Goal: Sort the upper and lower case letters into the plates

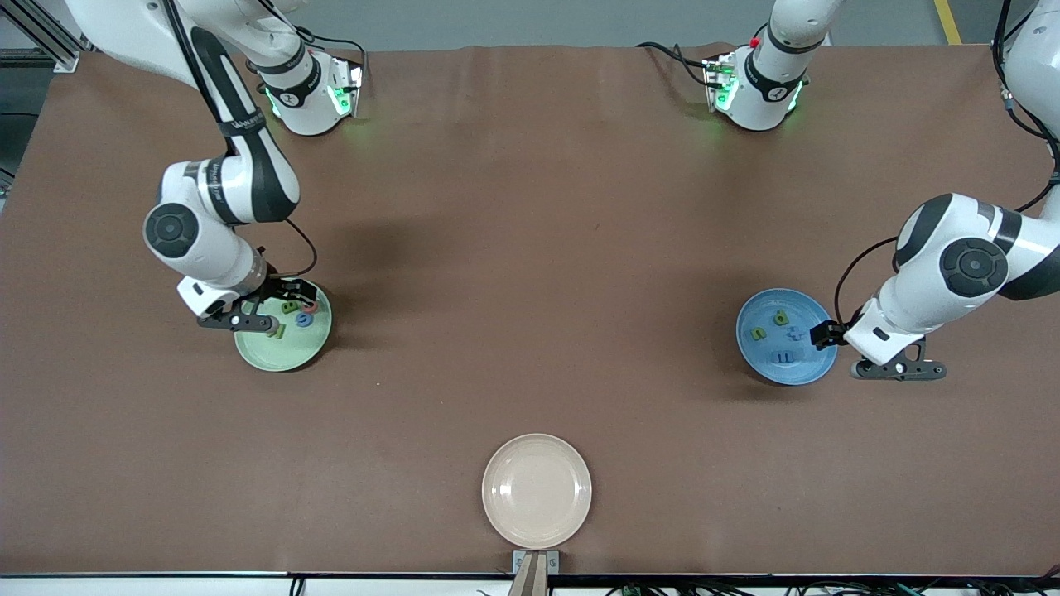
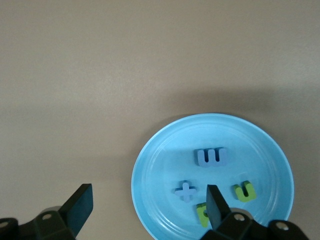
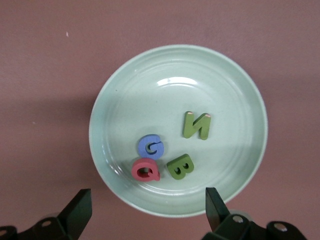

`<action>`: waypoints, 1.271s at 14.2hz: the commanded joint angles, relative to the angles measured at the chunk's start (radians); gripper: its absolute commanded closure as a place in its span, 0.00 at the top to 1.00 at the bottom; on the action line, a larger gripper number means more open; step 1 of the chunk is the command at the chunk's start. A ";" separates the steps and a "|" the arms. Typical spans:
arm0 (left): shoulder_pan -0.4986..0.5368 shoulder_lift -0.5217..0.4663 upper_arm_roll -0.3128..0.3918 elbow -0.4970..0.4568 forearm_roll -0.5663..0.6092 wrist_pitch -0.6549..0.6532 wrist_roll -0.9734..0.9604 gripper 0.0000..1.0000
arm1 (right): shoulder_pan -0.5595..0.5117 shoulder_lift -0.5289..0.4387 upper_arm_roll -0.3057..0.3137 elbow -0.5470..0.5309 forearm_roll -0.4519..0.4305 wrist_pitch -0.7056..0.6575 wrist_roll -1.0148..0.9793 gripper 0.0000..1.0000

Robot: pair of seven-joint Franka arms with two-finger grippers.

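Note:
The pale green plate [image 1: 273, 354] lies toward the right arm's end of the table. In the right wrist view this plate [image 3: 150, 90] holds a green N [image 3: 196, 125], a green B [image 3: 180, 166], a blue letter [image 3: 151, 147] and a red letter [image 3: 146, 169]. My right gripper [image 1: 286, 291] [image 3: 147, 210] is open and empty over the plate's rim. The blue plate [image 1: 816, 314] [image 2: 165, 165] holds two blue pieces [image 2: 211, 156] [image 2: 186, 190] and two green letters [image 2: 243, 190]; one of the green letters is partly hidden by a finger. My left gripper [image 1: 824, 334] [image 2: 148, 207] is open and empty over that plate's edge.
A cream-beige plate [image 1: 537, 490] lies empty near the table's front edge, midway between the arms. The brown table [image 1: 530, 248] has no loose letters on it in view.

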 commanded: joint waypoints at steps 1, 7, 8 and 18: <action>-0.004 -0.006 -0.007 -0.012 -0.016 -0.007 0.000 1.00 | -0.034 -0.043 0.003 0.119 -0.012 -0.178 -0.063 1.00; 0.002 0.010 -0.004 -0.012 -0.016 -0.004 0.000 1.00 | -0.116 -0.040 0.003 0.445 -0.017 -0.554 -0.172 1.00; 0.002 0.011 -0.004 -0.010 -0.016 -0.004 0.000 1.00 | -0.127 -0.037 0.001 0.488 -0.018 -0.600 -0.172 1.00; -0.169 -0.113 0.194 0.003 -0.198 0.001 0.096 1.00 | -0.204 -0.031 0.004 0.637 -0.031 -0.716 -0.240 1.00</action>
